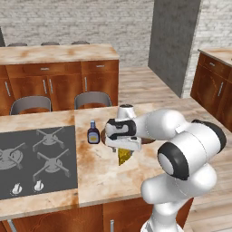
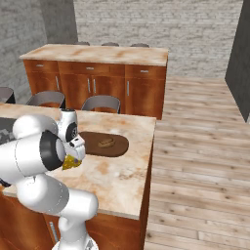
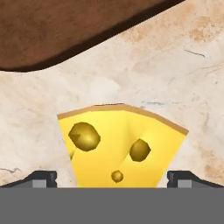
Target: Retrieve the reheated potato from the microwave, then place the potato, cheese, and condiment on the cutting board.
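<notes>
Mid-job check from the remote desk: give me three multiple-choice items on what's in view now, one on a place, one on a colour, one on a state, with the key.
1. Where does the potato lie?
A. on the cutting board
B. on the stove
C. beside the bottle

2. What colour is the cheese?
A. white
B. bright yellow
C. orange-red

3. How does the pincer stand?
A. shut on the cheese
B. shut on nothing
C. open, fingertips either side of the cheese

Key:
1 A: the right base view shows the tan lump on the dark board.
2 B: the hand view shows a yellow wedge with pits.
3 C: in the hand view, the two tips stand wide apart with the wedge between them, on the counter, not gripped.
</notes>
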{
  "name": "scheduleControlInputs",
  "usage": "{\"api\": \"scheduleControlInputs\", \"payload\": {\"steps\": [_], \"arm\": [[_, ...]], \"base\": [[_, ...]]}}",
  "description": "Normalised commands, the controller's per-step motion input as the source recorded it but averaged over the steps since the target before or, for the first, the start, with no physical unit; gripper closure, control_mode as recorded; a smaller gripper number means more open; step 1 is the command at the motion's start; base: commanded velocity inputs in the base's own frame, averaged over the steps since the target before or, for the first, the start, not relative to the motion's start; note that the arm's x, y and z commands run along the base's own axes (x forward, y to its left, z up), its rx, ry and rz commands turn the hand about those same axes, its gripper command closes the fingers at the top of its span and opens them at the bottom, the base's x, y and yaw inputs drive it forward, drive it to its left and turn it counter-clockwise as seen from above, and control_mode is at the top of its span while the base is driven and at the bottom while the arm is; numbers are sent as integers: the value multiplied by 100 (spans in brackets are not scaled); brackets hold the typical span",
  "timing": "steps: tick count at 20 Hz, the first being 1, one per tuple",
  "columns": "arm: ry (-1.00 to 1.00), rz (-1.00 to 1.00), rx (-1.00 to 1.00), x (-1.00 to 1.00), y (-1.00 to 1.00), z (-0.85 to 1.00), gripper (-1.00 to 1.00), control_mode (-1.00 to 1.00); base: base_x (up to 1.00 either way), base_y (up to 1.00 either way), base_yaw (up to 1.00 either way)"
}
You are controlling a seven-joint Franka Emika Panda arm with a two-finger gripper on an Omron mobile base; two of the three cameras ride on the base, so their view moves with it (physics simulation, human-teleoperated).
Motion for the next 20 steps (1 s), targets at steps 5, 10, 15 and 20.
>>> {"api": "scheduleControlInputs", "payload": {"steps": [5,10,15,20], "arm": [[0,-6,-3,15,0,-27,-100,-100],[0,0,0,-4,0,-11,100,-100],[0,0,0,-10,-6,8,100,-100],[0,0,0,4,-2,39,100,-100]], "base": [[0,0,0],[0,0,0],[0,0,0],[0,0,0]]}}
